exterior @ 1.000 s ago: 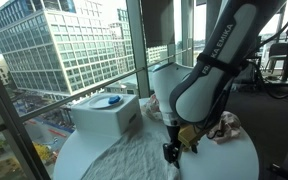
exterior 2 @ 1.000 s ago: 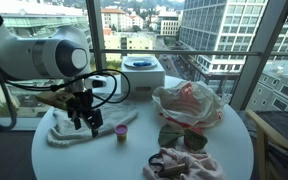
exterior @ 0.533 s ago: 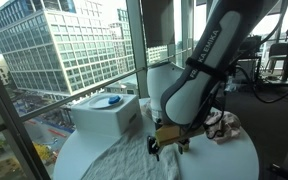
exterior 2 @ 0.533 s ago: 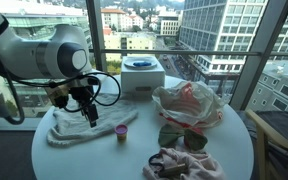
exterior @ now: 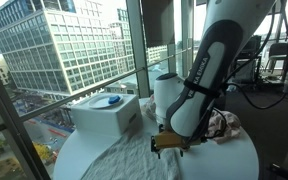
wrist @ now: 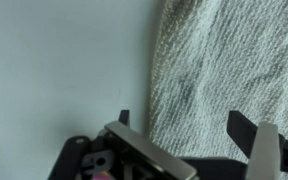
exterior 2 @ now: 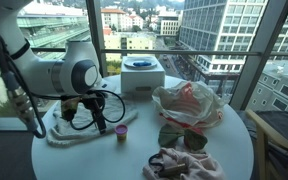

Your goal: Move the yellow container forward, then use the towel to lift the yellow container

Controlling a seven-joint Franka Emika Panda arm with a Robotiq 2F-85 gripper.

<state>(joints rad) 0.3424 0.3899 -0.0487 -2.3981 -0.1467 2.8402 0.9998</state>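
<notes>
1. The towel [exterior 2: 69, 133] lies rumpled on the round white table [exterior 2: 134, 153], on the side nearer the window; in the wrist view its edge runs down the frame, weave to the right and bare tabletop to the left.
2. I can pick out a yellow container with a pink lid in one outside view.
3. The gripper [exterior 2: 87, 122] hangs low over the towel, pointing down; in the wrist view its fingers [wrist: 246, 128] stand apart with nothing clamped between them, spanning the towel's edge.
4. The small yellow container [exterior 2: 121, 131] stands upright just beside the towel, apart from the gripper.
5. A white box [exterior 2: 142, 74] with a blue patch on top sits at the table's window side; a crumpled clear bag [exterior 2: 189, 102] lies near it.
6. A pale cloth [exterior 2: 184, 165] lies bunched at the table's near rim, well apart from the towel.
</notes>
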